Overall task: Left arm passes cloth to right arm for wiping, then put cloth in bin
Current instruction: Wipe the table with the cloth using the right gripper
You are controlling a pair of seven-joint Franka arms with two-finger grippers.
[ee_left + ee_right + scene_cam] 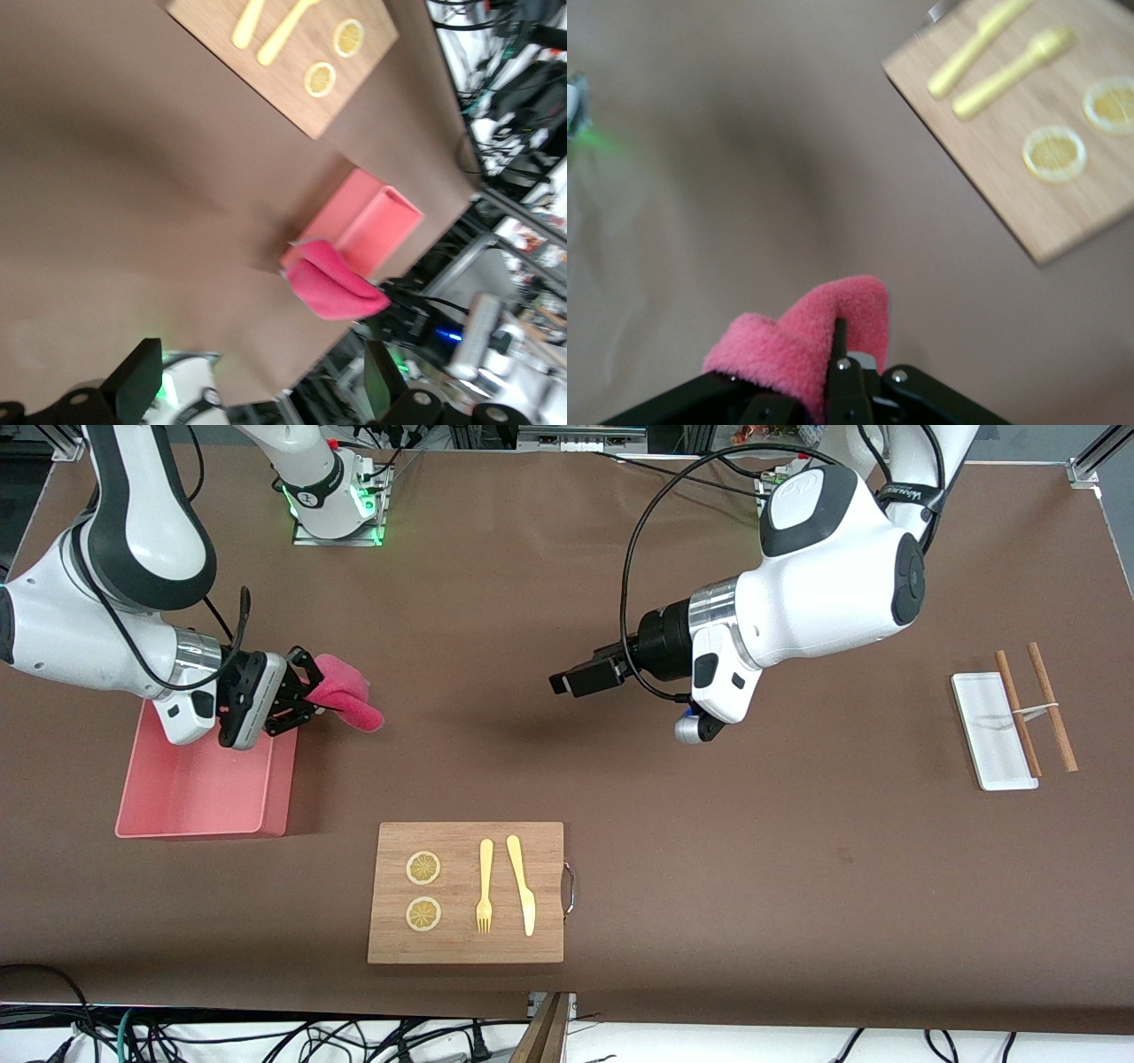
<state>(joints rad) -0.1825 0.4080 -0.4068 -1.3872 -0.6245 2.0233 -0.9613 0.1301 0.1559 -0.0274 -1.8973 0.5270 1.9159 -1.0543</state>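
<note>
My right gripper (312,686) is shut on the magenta-pink cloth (350,689), which it holds in the air over the table just beside the pink bin (199,790) at the right arm's end. The cloth sticks out folded past the fingers, as the right wrist view shows (824,336) with my right gripper (842,354) closed on it. My left gripper (567,680) is open and empty over the middle of the table. In the left wrist view my left gripper (261,390) has its fingers wide apart, with the cloth (332,288) and bin (381,226) farther off.
A wooden board (465,892) with two lemon slices, a yellow fork and a yellow knife lies nearer the front camera. A small flat white tray (992,731) with two brown chopsticks (1050,704) lies toward the left arm's end.
</note>
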